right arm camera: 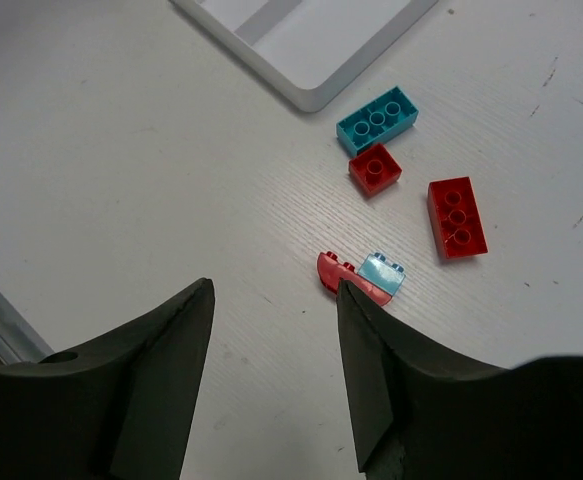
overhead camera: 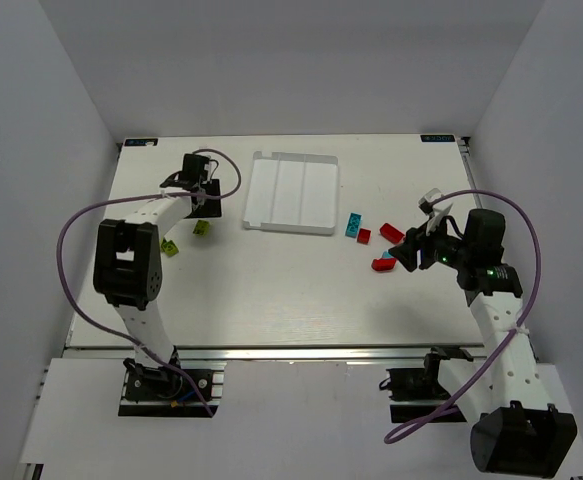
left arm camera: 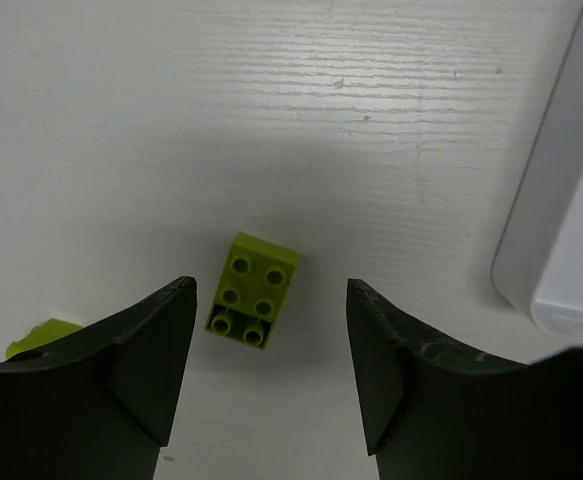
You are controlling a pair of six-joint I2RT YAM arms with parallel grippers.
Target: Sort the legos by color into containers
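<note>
The white three-compartment tray [overhead camera: 291,192] lies at the back centre and holds no bricks. My left gripper [overhead camera: 204,203] is open and empty, left of the tray. A yellow-green brick [left arm camera: 254,290] lies on the table just ahead of its tips [left arm camera: 271,360], and also shows in the top view [overhead camera: 202,228]. A second yellow-green brick [overhead camera: 170,247] lies further left, half hidden in the left wrist view [left arm camera: 41,335]. My right gripper [overhead camera: 403,258] is open and empty [right arm camera: 276,370] beside a curved red brick [right arm camera: 343,276] that touches a pale blue brick [right arm camera: 382,272].
Right of the tray lie a cyan brick [right arm camera: 376,119], a small red brick [right arm camera: 375,168] and a long red brick [right arm camera: 457,216]. The tray's corner [left arm camera: 561,230] is close on the left gripper's right. Grey walls enclose the table on three sides.
</note>
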